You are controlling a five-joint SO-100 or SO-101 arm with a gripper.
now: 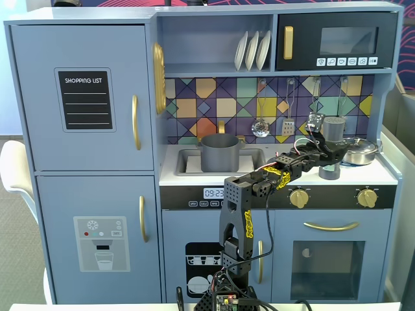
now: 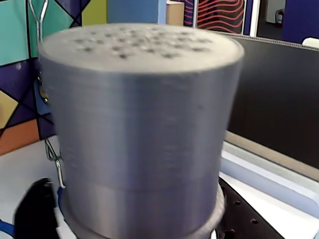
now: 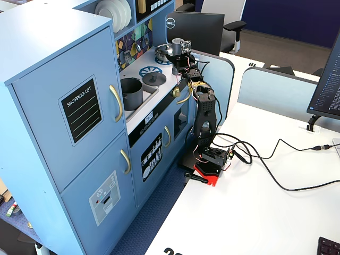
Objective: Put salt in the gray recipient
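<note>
The salt shaker (image 1: 334,128) is a grey cylinder with small holes in its top. It stands upright in my gripper (image 1: 329,148), over the stove at the right of the toy kitchen. In the wrist view the shaker (image 2: 139,124) fills the frame, with my gripper (image 2: 139,221) shut on its middle and one black finger (image 2: 35,209) at lower left. In a fixed view the shaker (image 3: 177,43) shows above and below my gripper (image 3: 179,53). The grey pot (image 1: 219,152) stands open in the sink, left of the gripper, and also shows in a fixed view (image 3: 131,93).
A dark lid (image 1: 329,172) lies on the front burner below the gripper. A silver pan (image 1: 360,152) sits at the back right of the stove. Utensils (image 1: 260,126) hang on the tiled backsplash. A shelf with white plates (image 1: 253,50) and a microwave (image 1: 337,42) overhang the counter.
</note>
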